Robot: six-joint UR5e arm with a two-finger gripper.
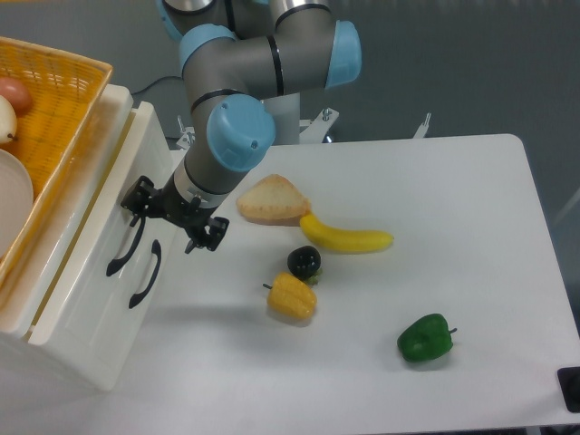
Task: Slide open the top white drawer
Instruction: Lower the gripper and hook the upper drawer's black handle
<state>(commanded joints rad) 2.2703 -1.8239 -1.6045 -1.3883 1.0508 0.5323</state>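
open claw (172, 218) at top white drawer (95, 222) handle

A yellow wicker basket (63, 91) tops the white cabinet while a tan bread slice (272, 200), yellow banana (349, 238), dark round fruit (304, 262), yellow bell pepper (292, 296) and green bell pepper (424, 338) lie on the white table (471, 208).

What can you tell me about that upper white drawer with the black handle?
The top white drawer is glossy white plastic, the upper of two in a white cabinet, with a yellow wicker basket above. Its front panel carries one curved black handle, running at a slant in this view. It looks shut, level with the lower drawer. The gripper sits at the handle's upper end; contact is unclear.
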